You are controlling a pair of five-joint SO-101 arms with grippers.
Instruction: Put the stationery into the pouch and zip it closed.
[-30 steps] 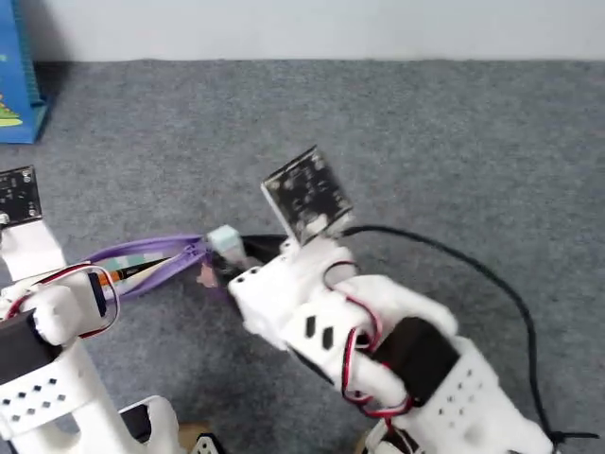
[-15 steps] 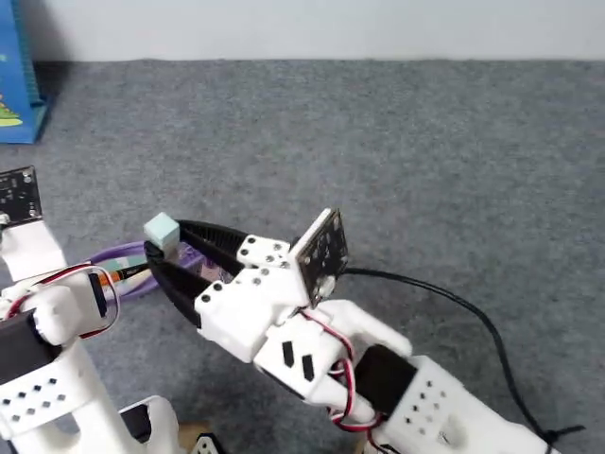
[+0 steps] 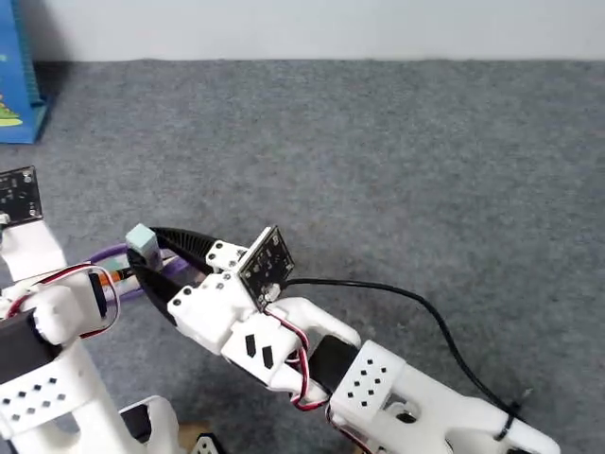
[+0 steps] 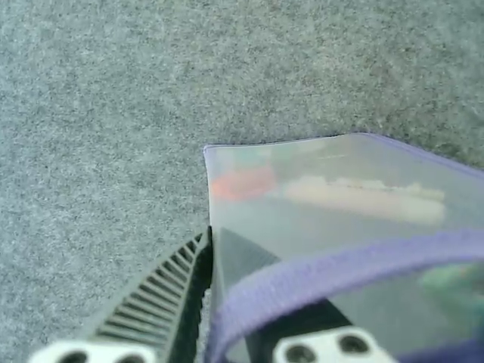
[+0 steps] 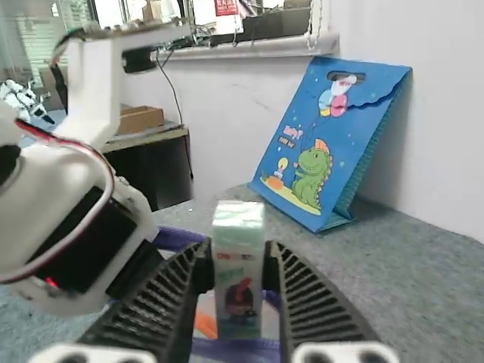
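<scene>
Table surface: grey carpet (image 3: 425, 161), short, nubby pile.

Right gripper (image 3: 144, 253): black ribbed fingers clamped on an eraser (image 3: 142, 239), a small rectangular block in a pale green and white wrapper. In the right wrist view the eraser (image 5: 238, 265) stands upright between the two fingers, pinched on its long sides, its top end clear of the tips. The block hangs just above the pouch (image 3: 115, 257), near the arm at the table's left edge.

Pouch: flat, soft, with clear plastic walls and a purple fabric band along the zip edge. It is held up off the carpet by the left gripper, its mouth partly hidden under the right gripper. In the left wrist view, an orange item (image 4: 242, 181) and a long pale item (image 4: 363, 198) show blurred through the pouch (image 4: 340, 219) wall.

Left gripper (image 4: 215, 249): closed on the pouch's corner, one ribbed black finger outside, the other dark through the clear plastic.

Blue paper gift bag (image 3: 14, 76) with a cartoon print stands at the far left against the white wall. Black cable (image 3: 425, 312) loops over the carpet from the right arm.
</scene>
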